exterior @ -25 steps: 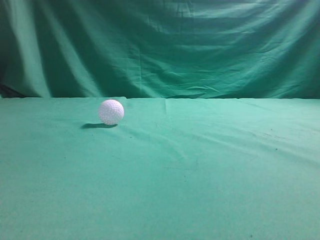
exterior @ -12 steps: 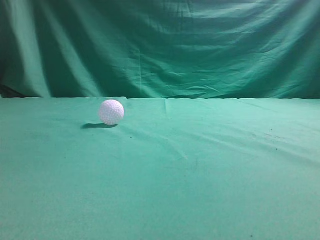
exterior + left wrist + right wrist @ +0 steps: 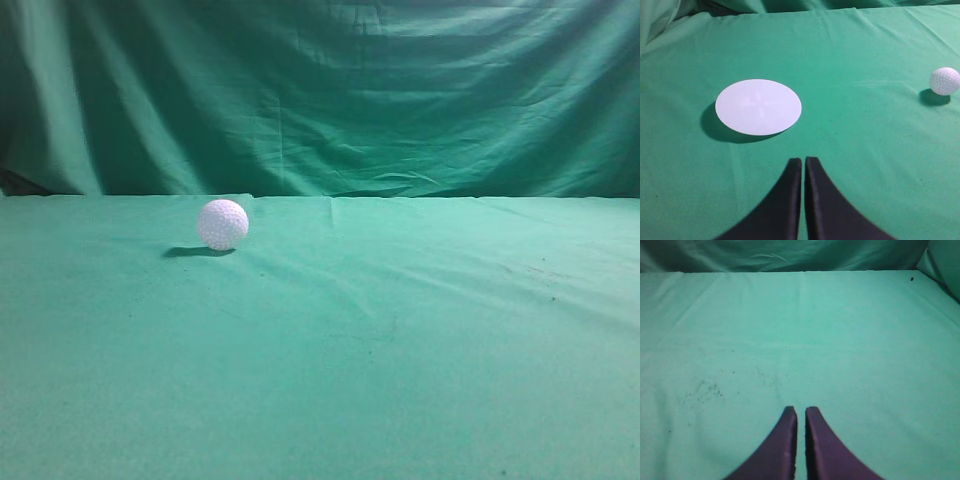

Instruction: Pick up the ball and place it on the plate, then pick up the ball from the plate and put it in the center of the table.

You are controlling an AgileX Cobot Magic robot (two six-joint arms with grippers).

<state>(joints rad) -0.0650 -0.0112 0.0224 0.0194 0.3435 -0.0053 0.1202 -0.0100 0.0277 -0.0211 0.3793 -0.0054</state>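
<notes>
Both pincers, left (image 3: 803, 161) and right (image 3: 801, 410), are closed on nothing; plate (image 3: 758, 107) bare, ball (image 3: 944, 81) well apart on the table (image 3: 855, 60).

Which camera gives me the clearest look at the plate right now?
The left wrist view. It shows the whole plate, a white disc lying on the green table, ahead and slightly left of the shut left hand, with the ball off to its right. The exterior view and the right wrist view don't show the plate at all.
</notes>
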